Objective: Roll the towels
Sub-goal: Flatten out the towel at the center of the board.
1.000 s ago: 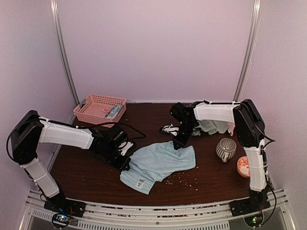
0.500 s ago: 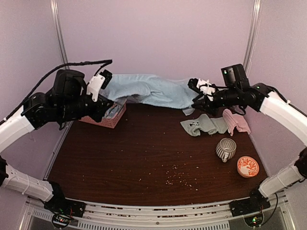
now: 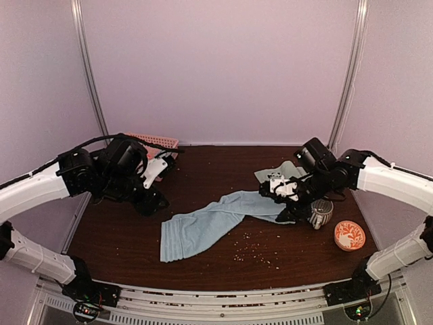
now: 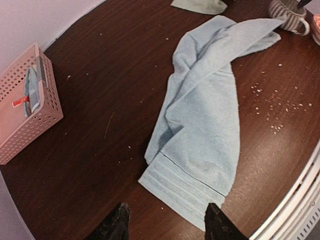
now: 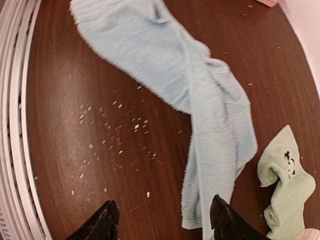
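A light blue towel (image 3: 216, 227) lies loosely stretched and crumpled across the middle of the table, its banded end (image 4: 192, 192) toward the front left. My left gripper (image 3: 154, 202) hovers open just off that end, nothing between its fingers (image 4: 167, 220). My right gripper (image 3: 287, 210) is open over the towel's narrow right end (image 5: 220, 165), holding nothing (image 5: 162, 220). A sage green towel (image 3: 281, 172) with a dark mark (image 5: 287, 157) lies bunched behind the right gripper. The pink towel is mostly hidden.
A pink basket (image 4: 27, 125) stands at the back left with a bluish cloth inside. A ribbed grey mug (image 3: 319, 211) and an orange patterned bowl (image 3: 350, 235) sit at the right. Crumbs (image 3: 250, 249) are scattered near the front.
The blue towel, held stretched high at the back between both grippers half a second ago, now lies on the table. Both grippers came down and opened, letting it go.
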Tool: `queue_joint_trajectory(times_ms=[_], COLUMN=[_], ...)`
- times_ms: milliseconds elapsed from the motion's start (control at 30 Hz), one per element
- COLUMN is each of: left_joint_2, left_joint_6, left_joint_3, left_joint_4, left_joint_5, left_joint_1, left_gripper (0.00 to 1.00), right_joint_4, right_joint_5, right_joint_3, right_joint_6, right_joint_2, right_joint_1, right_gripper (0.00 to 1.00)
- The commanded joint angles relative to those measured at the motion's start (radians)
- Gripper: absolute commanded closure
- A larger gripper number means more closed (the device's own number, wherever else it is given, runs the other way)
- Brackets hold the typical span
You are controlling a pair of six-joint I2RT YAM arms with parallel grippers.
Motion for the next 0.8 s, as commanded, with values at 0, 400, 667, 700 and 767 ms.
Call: queue_joint_trajectory(times_ms=[0,400,667,700,767], left_joint_2=[0.151,0.385,0.487,0.491,0.488], left_joint_6=[-0.061,-0.148,-0.132,-0.129,-0.124], left_joint_3=[0.013,-0.072,-0.050,-0.047,-0.040], left_joint_4=[0.082,0.275,0.323,0.323,0.321], left_joint_5=[-0.063,0.132,0.176,0.174,0.163], left_joint_1=[0.107,0.347,0.355,0.356,0.355], left_gripper=[0.47,0.48,0.52,0.52,0.52], right_joint_4=[0.144,-0.066,-0.040,-0.040,-0.030], right_joint_5=[0.068,0.204,0.395,0.401,0.404], right_joint_3=[0.064,0.110,0.051,0.046,0.040], right_joint_6=[0.193,-0.033,-0.089,-0.094,-0.093], right_joint_2=[0.068,0.264,0.257,0.262,0.278], right_joint_1=[-0.117,-0.260,-0.261,-0.262,-0.261], right_gripper=[0.30,0.03,0.15,0.18,0.25])
